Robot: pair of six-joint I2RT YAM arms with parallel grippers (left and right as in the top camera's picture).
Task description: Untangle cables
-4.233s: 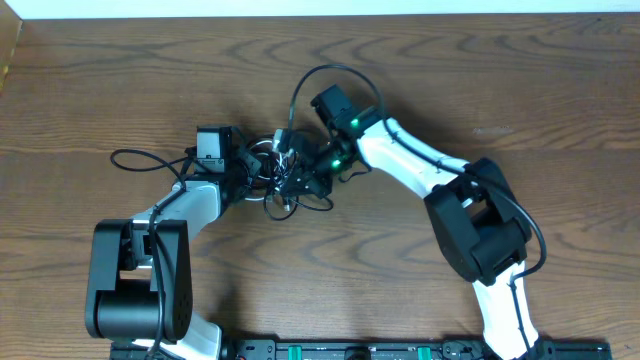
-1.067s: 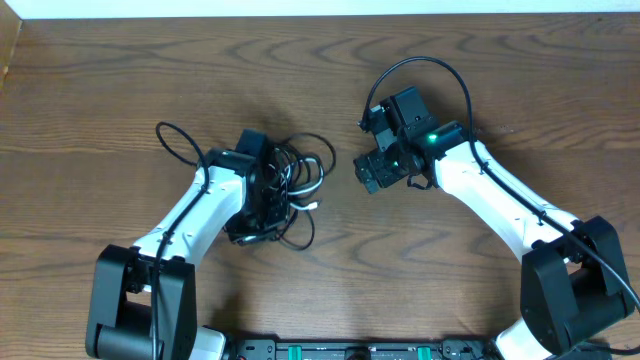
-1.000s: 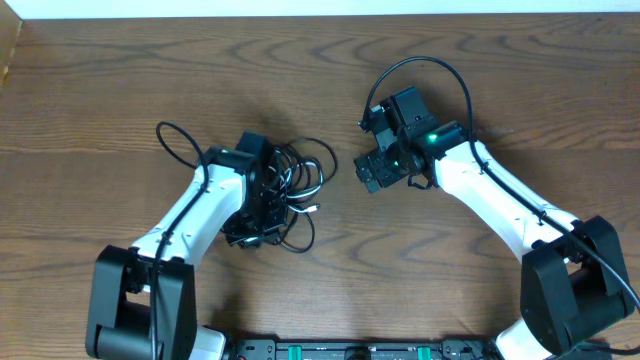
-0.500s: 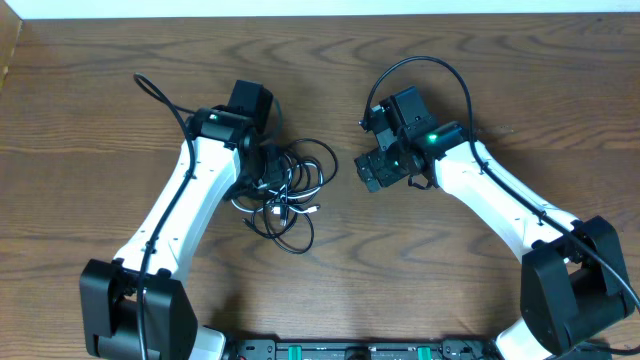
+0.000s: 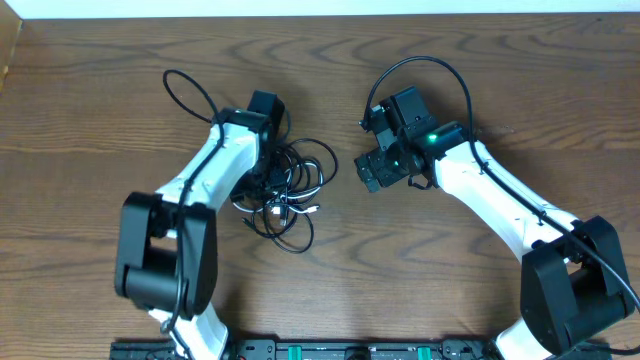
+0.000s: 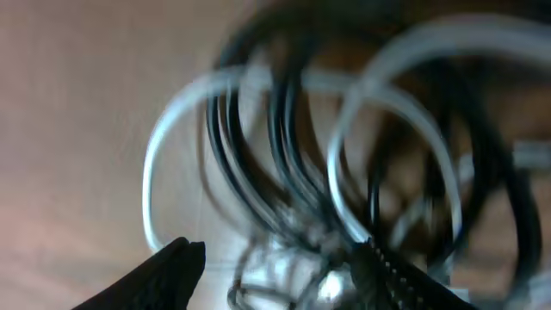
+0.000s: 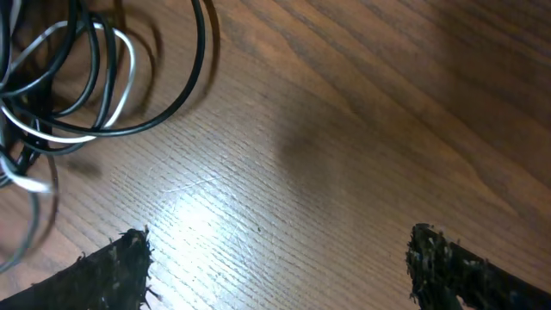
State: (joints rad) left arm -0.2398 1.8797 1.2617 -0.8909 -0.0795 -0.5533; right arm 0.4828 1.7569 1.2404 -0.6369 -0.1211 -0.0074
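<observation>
left end effector (image 6: pixel 275 263): half open, nothing visibly held, at heap's 10 o'clock | cables (image 5: pixel 290 185): one knotted heap just 9 o'clock of worktop (image 5: pixel 100 60) centre, none freed yet | right end effector (image 5: pixel 370 172): wide open, empty, at heap's 3 o'clock

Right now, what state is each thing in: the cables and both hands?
cables: tangled, black and white loops in one heap on the table.
left hand: open, over the heap; view blurred, no grip visible.
right hand: open, empty, beside the heap.
</observation>
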